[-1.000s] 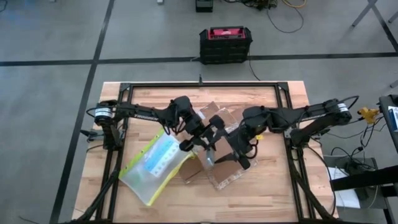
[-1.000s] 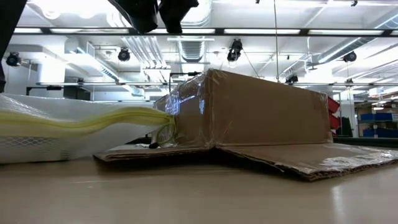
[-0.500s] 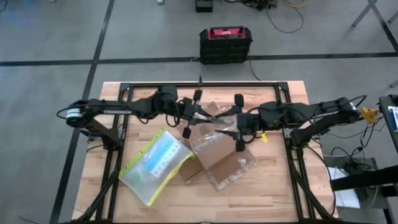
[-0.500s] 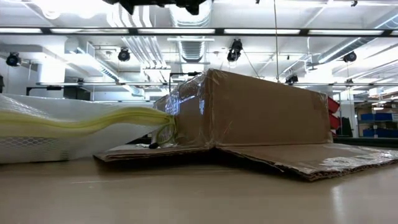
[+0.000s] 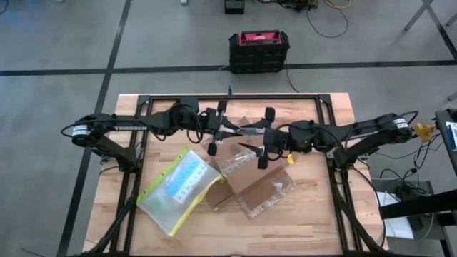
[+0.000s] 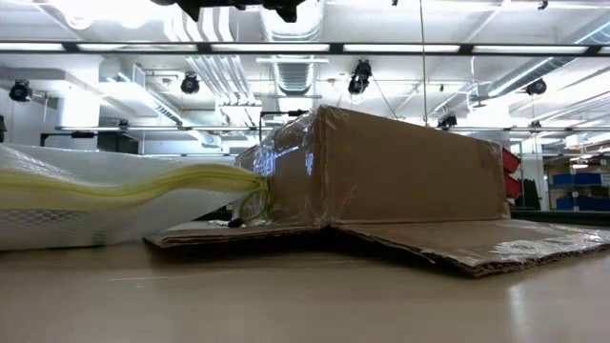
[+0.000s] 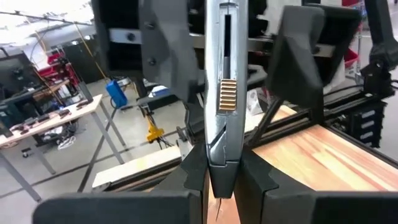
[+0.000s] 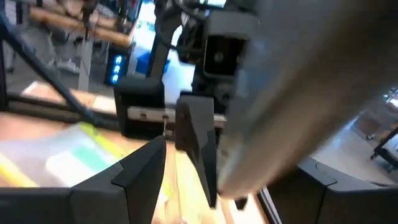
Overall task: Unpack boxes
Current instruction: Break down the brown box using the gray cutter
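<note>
The brown cardboard carton (image 5: 251,177) with shiny tape lies on the table with its flaps spread; the low view shows the carton (image 6: 391,176) too. Both grippers are raised above it, level and facing each other. My left gripper (image 5: 227,130) is shut on a silver utility knife (image 5: 241,131) with a ridged gold slider (image 7: 227,95). My right gripper (image 5: 255,135) is open. Its fingers (image 7: 301,56) stand on either side of the knife's far part; whether they touch it does not show. The clear pouch (image 5: 177,191) with the yellow-green edge lies beside the carton's left flap. My left gripper pinches one end of the knife (image 7: 221,171) between its two fingers (image 7: 194,174). The fingers come level from the table's left and lie along the knife. The knife is lifted clear and points toward the right gripper.
The pouch (image 6: 95,200) touches the carton's left side in the low view. A black-and-red case (image 5: 258,50) stands on the floor beyond the far edge. A black frame (image 5: 235,98) runs around the table. Bare wood lies near the front edge (image 5: 300,232).
Both grippers have moved from the carton toward the far edge and turned from pointing down to level, facing each other. The right gripper has then moved left toward the left gripper and the knife. The carton and the pouch have stayed in place.
</note>
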### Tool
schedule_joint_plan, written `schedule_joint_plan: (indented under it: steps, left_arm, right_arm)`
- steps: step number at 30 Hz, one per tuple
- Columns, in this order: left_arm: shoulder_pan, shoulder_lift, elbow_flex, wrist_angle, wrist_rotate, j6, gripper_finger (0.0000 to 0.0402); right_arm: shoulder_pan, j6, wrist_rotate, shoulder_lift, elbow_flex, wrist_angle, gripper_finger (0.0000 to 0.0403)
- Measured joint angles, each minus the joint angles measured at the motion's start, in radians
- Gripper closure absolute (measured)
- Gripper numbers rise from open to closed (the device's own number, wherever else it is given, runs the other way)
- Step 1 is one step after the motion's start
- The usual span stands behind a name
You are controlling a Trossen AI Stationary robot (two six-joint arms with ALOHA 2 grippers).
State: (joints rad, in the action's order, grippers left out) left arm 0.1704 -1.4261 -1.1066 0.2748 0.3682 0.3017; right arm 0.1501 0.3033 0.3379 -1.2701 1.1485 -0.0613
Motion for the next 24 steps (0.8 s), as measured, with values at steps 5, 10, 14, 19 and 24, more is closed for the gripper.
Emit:
schedule_joint_plan:
  steps: [5,10,14,19,24]
  left_arm:
    - [0.0,0.0,0.005,0.02,0.0,-0.002,0.0374]
    - [0.0,0.0,0.006,0.033,0.019,-0.008,0.0374]
    - [-0.001,0.0,0.006,0.053,0.035,-0.012,0.0374]
    - [-0.002,0.0,0.006,0.083,0.042,-0.012,0.0375]
    - [-0.002,0.0,0.006,0.102,0.042,-0.018,0.0376]
  right_arm:
    - [-0.011,0.009,0.001,0.0,-0.051,-0.106,0.0199]
    - [-0.024,0.012,-0.001,0.001,-0.074,-0.14,0.0236]
    - [-0.028,0.044,-0.007,0.002,-0.074,-0.159,0.0261]
    - [-0.033,0.068,-0.023,0.002,-0.068,-0.178,0.0282]
    - [-0.035,0.07,-0.033,0.002,-0.068,-0.2,0.0289]
